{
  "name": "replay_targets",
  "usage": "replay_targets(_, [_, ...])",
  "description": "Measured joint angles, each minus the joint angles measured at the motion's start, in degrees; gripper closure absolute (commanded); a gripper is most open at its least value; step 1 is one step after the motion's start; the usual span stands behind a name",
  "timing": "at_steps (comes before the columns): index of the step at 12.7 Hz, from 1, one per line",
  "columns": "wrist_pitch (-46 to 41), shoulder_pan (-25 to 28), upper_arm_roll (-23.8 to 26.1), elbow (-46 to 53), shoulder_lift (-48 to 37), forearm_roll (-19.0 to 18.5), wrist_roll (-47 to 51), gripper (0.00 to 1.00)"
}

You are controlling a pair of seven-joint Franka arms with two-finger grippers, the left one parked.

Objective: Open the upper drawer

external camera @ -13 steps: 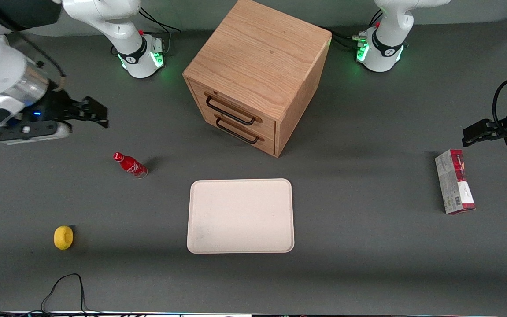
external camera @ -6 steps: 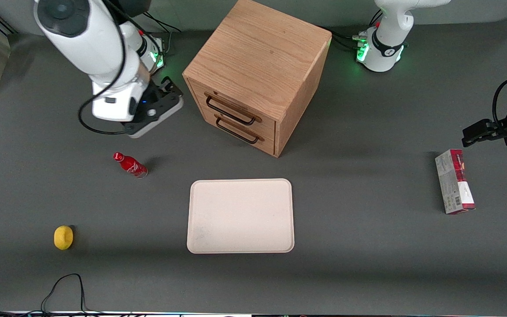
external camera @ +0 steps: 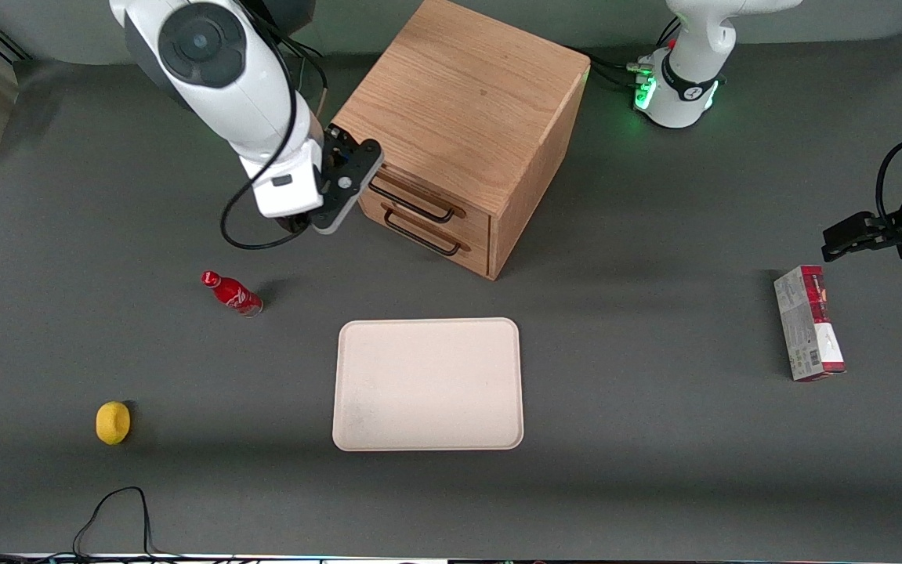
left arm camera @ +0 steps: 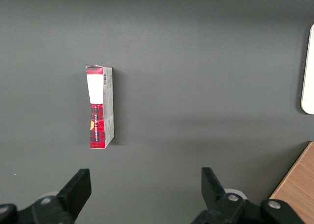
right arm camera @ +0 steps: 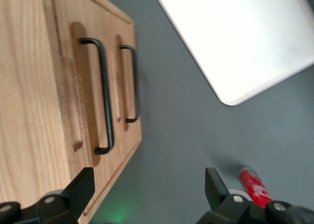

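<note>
Beside the end effector [right arm camera: 147,194], fingers apart, upper drawer [external camera: 419,197] closed, black handle.

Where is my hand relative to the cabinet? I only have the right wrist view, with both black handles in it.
Observer: From the front, the hand hovers at the cabinet's front corner toward the working arm's end, higher than the cabinet's top.
Operator: Is it on the handle yet?
Observer: The hand's body covers that end of the upper handle, but the hand is too high to touch it.
Operator: What else is on the table besides the tray and bottle I see?
Observer: A yellow fruit lies nearer the front camera than the red bottle, and a red-and-white box lies toward the parked arm's end.
</note>
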Motion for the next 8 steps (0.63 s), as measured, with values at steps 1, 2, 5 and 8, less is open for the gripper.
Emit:
replay_targets(1, [0.0,0.0,0.12,0.0,1.28,1.72,-1.44,0.0])
replay_targets(2, [-0.02,0.0,0.12,0.01,2.5,3.02,-2.68,0.0])
replay_targets(5, [-0.05,0.06,0.39,0.06,6.28,3.91,-3.9,0.0])
replay_targets(8, [0.06,1.55,0.67,0.16,9.06,4.02,-3.99,0.0])
